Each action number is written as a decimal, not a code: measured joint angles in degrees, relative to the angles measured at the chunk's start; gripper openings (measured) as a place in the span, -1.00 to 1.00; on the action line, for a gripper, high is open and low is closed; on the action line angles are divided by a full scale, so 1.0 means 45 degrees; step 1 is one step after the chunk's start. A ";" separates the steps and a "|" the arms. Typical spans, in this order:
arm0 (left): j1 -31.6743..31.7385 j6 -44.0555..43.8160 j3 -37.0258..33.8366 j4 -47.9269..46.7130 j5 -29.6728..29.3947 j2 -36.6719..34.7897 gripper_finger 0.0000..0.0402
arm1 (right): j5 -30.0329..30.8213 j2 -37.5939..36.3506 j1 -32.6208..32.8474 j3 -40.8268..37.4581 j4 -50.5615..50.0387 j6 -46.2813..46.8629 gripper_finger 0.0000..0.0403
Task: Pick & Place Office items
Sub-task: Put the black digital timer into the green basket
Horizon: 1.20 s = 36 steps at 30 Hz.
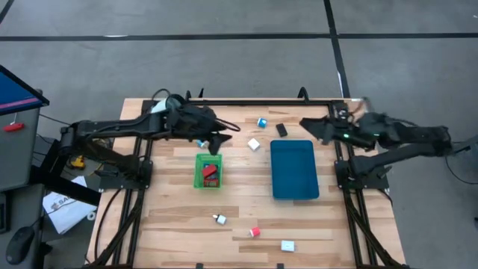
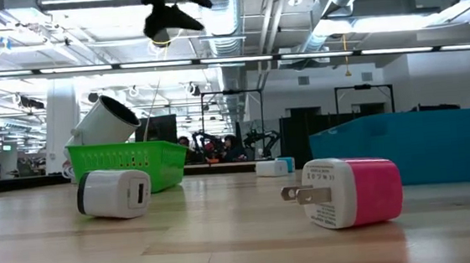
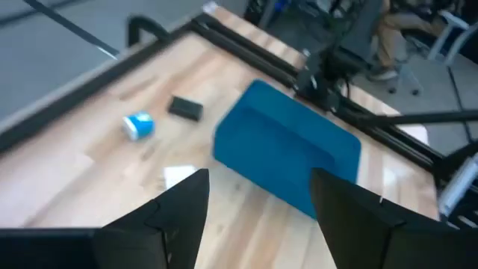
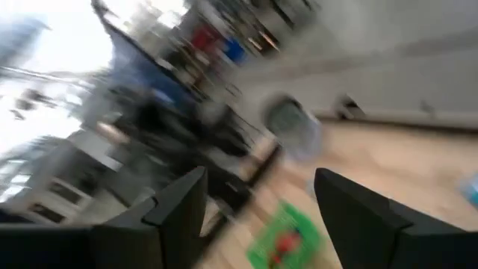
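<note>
Left gripper (image 1: 217, 140) poised above green tray (image 1: 199, 181), fingers apart, empty; right gripper (image 1: 308, 124) likewise (near blue tray (image 1: 293, 190)). Office items (image 1: 254, 143) scattered across worktop (image 1: 172, 224). Likely risk: small pieces slipping a hasty pinch.

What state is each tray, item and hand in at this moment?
Left hand: open, empty, above the green tray.
Right hand: open, empty, raised at the table's right edge.
Green tray: holds red and black items.
Blue tray: empty.
Pink charger: on its side, prongs showing.
</note>
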 joint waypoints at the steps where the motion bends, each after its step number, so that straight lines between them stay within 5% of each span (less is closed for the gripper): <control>1: 0.0000 0.0014 -0.0002 -0.0327 -0.0165 -0.0301 0.13 | -0.0643 0.0193 -0.0593 0.0000 -0.0549 0.0461 0.19; 7: 0.0000 0.0604 0.0007 -0.0997 -0.1183 -0.1666 0.13 | -0.5344 0.1878 -0.4245 -0.0010 -0.2826 0.0658 0.19; 14: 0.0000 0.0953 0.0000 -0.2007 -0.1799 -0.2672 0.13 | -0.7656 0.4876 -0.7562 0.0636 -0.4260 -0.0610 0.19; 27: 0.0000 0.1279 -0.0010 -0.2499 -0.2093 -0.2874 0.13 | -0.7236 1.2306 -0.9742 0.6928 -0.9729 -0.4584 0.19; 36: 0.0000 0.1274 -0.0010 -0.2820 -0.2093 -0.2865 0.13 | -0.7263 1.5039 -1.0099 0.7679 -1.0991 -0.5569 0.22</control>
